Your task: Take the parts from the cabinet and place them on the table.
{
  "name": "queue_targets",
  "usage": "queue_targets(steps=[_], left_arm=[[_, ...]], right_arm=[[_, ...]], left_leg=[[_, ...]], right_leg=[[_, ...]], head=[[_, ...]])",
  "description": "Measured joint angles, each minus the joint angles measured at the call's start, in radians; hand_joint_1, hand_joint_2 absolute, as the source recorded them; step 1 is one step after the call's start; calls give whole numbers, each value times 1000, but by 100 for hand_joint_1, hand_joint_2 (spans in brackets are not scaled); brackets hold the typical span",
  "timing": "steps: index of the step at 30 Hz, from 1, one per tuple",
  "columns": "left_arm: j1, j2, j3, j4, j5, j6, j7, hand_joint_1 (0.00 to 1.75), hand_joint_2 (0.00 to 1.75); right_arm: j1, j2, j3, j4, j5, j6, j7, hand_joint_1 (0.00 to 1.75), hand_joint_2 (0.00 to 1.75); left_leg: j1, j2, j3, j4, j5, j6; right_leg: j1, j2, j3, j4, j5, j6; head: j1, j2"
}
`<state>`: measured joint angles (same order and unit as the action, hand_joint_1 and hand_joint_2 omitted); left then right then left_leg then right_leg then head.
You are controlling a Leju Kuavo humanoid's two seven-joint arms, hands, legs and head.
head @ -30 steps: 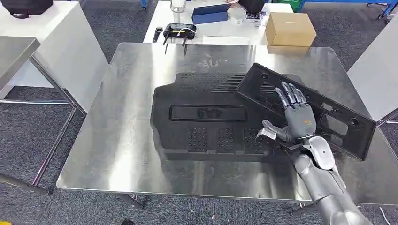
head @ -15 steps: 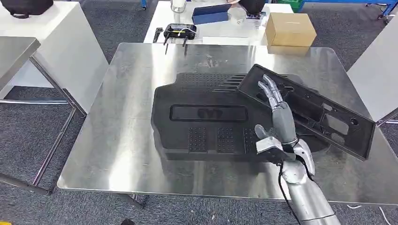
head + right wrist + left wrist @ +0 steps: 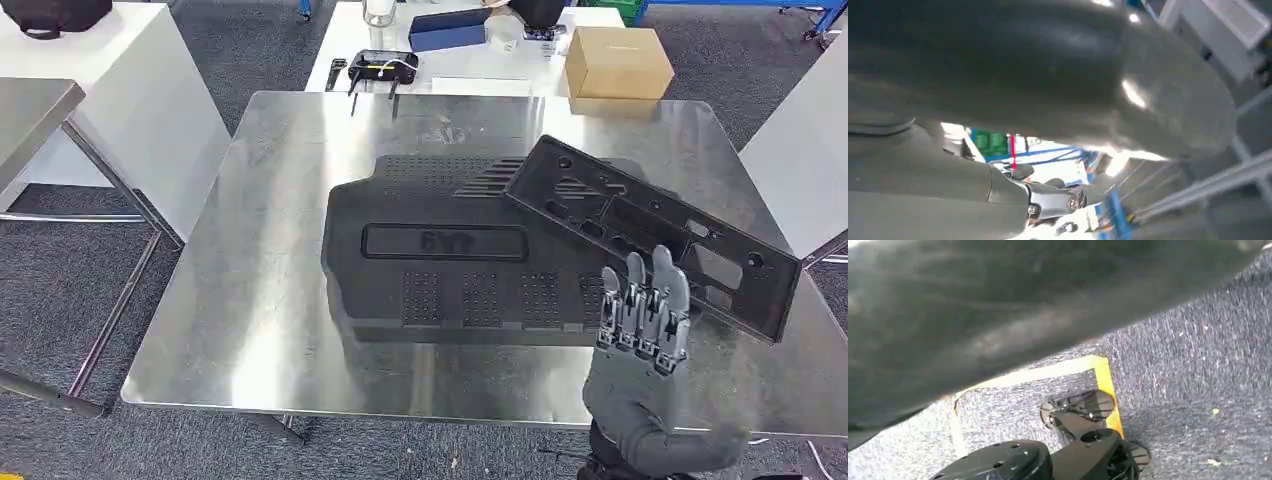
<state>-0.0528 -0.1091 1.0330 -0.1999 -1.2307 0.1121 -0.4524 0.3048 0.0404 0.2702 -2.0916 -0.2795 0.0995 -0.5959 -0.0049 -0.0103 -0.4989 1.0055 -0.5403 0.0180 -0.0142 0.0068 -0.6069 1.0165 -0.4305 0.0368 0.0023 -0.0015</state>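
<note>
A large black moulded cover [image 3: 440, 250] lies flat in the middle of the steel table [image 3: 260, 300]. A long black frame panel [image 3: 650, 230] with cut-outs rests slantwise over the cover's right end and reaches toward the table's right edge. My right hand [image 3: 645, 320] is raised at the table's front edge, just in front of the panel. Its fingers point up side by side, it holds nothing and it is clear of both parts. In the left wrist view a blurred dark grey mass, close to the lens, hangs over grey carpet; how my left hand's fingers lie cannot be made out.
Behind the steel table a white table carries a cardboard box [image 3: 617, 60], a blue tray [image 3: 447, 30] and a black device with cables [image 3: 383, 66]. More white tables [image 3: 130, 90] stand at the left and right. Grey carpet surrounds everything.
My right hand has come off the frame panel, drawn back toward the table's front edge and turned its fingers upward. The panel and the cover have stayed where they were.
</note>
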Motion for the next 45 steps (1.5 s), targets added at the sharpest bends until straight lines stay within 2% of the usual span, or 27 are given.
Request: queue_targets(steps=[5,9,19,20,21,22,23,24,26,27,28,29,30,31,32,33,34,36,37,38,39,41,42,43,44,45], left_arm=[[2,1,17,0,1,-6,-28,0,0],[2,2,24,0,1,-15,-46,0,0],[2,3,31,0,0,-16,-47,0,0],[3,7,31,0,0,-16,-47,0,0],[3,6,31,0,-2,-16,-47,0,0],[2,6,31,0,-3,-16,-46,0,0],[2,3,31,0,-3,-16,-46,0,0],[2,3,31,0,-3,-16,-45,0,0],[3,4,31,0,-3,-16,-45,0,0],[3,3,31,0,-3,-16,-45,0,0],[3,3,31,0,-3,-16,-45,0,0],[3,3,31,0,-3,-17,-45,0,0],[4,3,31,0,-3,-17,-45,0,0],[5,3,31,0,-3,-17,-45,0,0],[5,5,32,-1,-3,-17,-45,0,0],[7,13,33,-4,-3,-17,-45,0,0],[7,11,32,-4,-3,-17,-48,0,0],[6,8,33,-4,-3,-17,-53,0,0],[5,7,33,-4,-3,-17,-56,0,0],[5,5,33,-4,-3,-18,-59,0,0],[4,5,33,-4,-3,-18,-63,0,0],[3,3,34,-4,1,-19,-65,0,0],[4,3,36,-4,4,-21,-65,0,0],[5,3,37,-4,6,-24,-65,0,0],[6,3,41,-4,8,-25,-65,0,0],[6,3,44,-4,10,-26,-66,0,0]], right_arm=[[72,22,-67,-29,-82,43,26,0,0],[92,45,-114,-41,-83,42,34,0,0],[102,71,-169,-50,-74,33,45,0,0],[102,74,-175,-50,-74,33,49,0,0],[102,79,-182,-51,-75,33,54,0,0],[102,84,-188,-51,-75,33,56,0,0],[102,84,-195,-51,-75,34,58,0,0],[100,85,-200,-51,-76,34,60,0,0],[102,87,-213,-50,-76,34,62,0,0],[102,87,-216,-50,-76,34,62,0,0],[102,87,-220,-50,-76,34,62,0,0],[102,87,-222,-50,-76,34,62,0,0],[102,87,-224,-50,-76,34,63,0,0],[102,87,-226,-50,-76,34,64,0,0],[101,87,-229,-49,-77,34,68,0,0],[97,89,-232,-45,-79,36,74,0,0],[102,96,-234,-44,-85,37,78,0,0],[101,97,-243,-41,-92,41,85,0,0],[101,101,-245,-41,-96,44,89,0,0],[102,104,-248,-40,-102,46,95,0,0],[100,108,-254,-39,-107,50,98,0,0],[99,114,-263,-32,-112,53,107,0,0],[99,116,-268,-28,-113,54,107,0,0],[99,118,-272,-24,-113,54,110,0,0],[99,121,-277,-21,-113,55,112,0,0],[99,124,-283,-17,-113,56,115,0,0]], left_leg=[[-1,0,3,0,0,0],[-1,0,3,0,0,0],[0,0,4,0,0,0],[-4,1,3,7,-2,10],[-4,1,6,-5,4,18],[9,1,24,-38,24,27],[13,3,37,-56,32,26],[17,5,41,-64,36,32],[20,7,40,-64,36,30],[21,7,40,-64,35,29],[25,7,41,-64,32,24],[31,6,44,-63,28,18],[38,5,49,-61,24,9],[47,1,55,-57,16,-4],[43,1,57,-47,5,-20],[41,0,52,-38,-7,-36],[39,-1,54,-35,-9,-39],[46,0,59,-41,-9,-43],[53,0,61,-40,-14,-49],[55,7,58,-21,-28,-46],[52,8,27,44,-62,-39],[43,7,-69,226,-140,-33],[41,7,-113,301,-162,-29],[39,7,-138,332,-157,-23],[36,7,-139,315,-129,-16],[33,7,-121,260,-83,-8]], right_leg=[[-1,0,3,0,0,0],[0,0,3,0,0,0],[0,0,4,0,0,0],[-10,0,6,-10,7,10],[-7,1,12,-19,10,14],[2,1,15,-20,10,16],[-1,-1,6,-11,5,16],[-1,0,-13,32,-19,12],[-7,0,-91,185,-77,10],[-14,0,-129,254,-95,15],[-20,0,-144,274,-90,28],[-28,-1,-128,235,-66,44],[-36,-2,-90,162,-32,64],[-46,-6,-37,60,9,85],[-58,-12,-2,-21,25,101],[-43,-1,7,-11,15,89],[-47,2,3,-6,12,62],[-40,3,-1,3,3,44],[-38,3,2,3,1,34],[-38,2,5,1,0,26],[-35,2,8,2,-2,21],[-25,-1,9,2,-5,5],[-18,-1,9,2,-6,3],[-14,-1,11,2,-7,0],[-10,0,14,2,-7,-4],[-8,1,17,2,-8,-5]], head=[[0,0],[0,0],[0,0],[0,0],[-2,0],[-2,0],[1,0],[1,0],[1,0],[1,0],[0,0],[1,0],[0,0],[2,0],[4,0],[13,0],[6,0],[2,0],[0,0],[1,0],[-3,0],[-5,0],[-4,0],[-5,0],[-4,0],[-5,0]])
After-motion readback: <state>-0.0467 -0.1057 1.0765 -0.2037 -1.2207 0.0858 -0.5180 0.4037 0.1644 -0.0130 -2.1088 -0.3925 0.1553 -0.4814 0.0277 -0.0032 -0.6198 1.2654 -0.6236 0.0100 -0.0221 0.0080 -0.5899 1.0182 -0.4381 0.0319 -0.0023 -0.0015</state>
